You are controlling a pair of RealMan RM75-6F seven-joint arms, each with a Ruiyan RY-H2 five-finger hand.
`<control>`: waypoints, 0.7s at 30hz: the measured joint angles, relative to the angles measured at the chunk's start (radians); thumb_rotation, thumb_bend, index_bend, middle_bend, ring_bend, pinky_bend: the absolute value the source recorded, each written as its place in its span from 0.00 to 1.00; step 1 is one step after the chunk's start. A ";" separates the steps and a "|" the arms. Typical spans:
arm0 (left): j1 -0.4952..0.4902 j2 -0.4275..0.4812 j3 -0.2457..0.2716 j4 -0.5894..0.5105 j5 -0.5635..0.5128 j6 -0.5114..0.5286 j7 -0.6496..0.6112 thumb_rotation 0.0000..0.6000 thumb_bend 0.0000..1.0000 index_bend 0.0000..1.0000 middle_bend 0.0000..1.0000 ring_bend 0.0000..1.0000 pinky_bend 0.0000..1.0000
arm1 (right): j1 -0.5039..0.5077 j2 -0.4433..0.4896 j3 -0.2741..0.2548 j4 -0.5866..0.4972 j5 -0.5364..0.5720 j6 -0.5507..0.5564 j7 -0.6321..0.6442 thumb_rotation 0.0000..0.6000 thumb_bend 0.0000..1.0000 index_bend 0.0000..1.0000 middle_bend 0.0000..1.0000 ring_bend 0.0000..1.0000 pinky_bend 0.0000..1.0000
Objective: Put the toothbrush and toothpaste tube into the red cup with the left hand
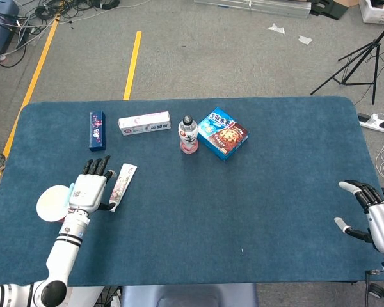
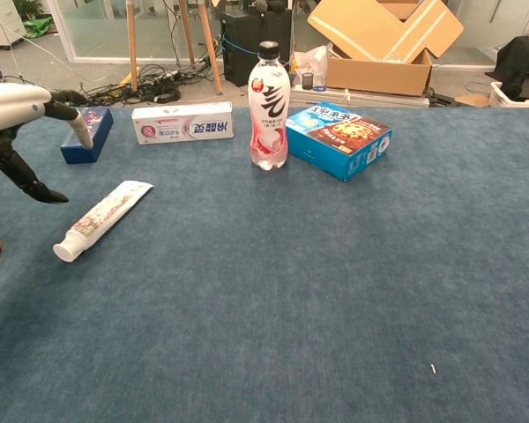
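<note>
The white, soft plastic toothpaste tube [image 1: 121,186] lies flat near the table's left edge, right of the red cup [image 1: 52,204]; the left hand [image 1: 90,192] hovers beside it, fingers spread, empty. Light and squashy, it is probably best pinched across its firmer cap end

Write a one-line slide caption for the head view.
Left hand hovers open beside the toothpaste tube, red cup nearby.

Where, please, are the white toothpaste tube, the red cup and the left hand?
white toothpaste tube [image 2: 101,218], chest view, mid body.
red cup [image 1: 52,204], head view, white inside.
left hand [image 1: 89,191], head view, back of palm.
</note>
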 measured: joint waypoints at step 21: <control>-0.046 -0.144 0.050 0.169 -0.023 -0.053 0.007 1.00 0.08 0.21 0.00 0.00 0.00 | -0.001 0.001 -0.001 0.000 -0.001 -0.002 0.006 1.00 0.12 0.26 0.24 0.22 0.60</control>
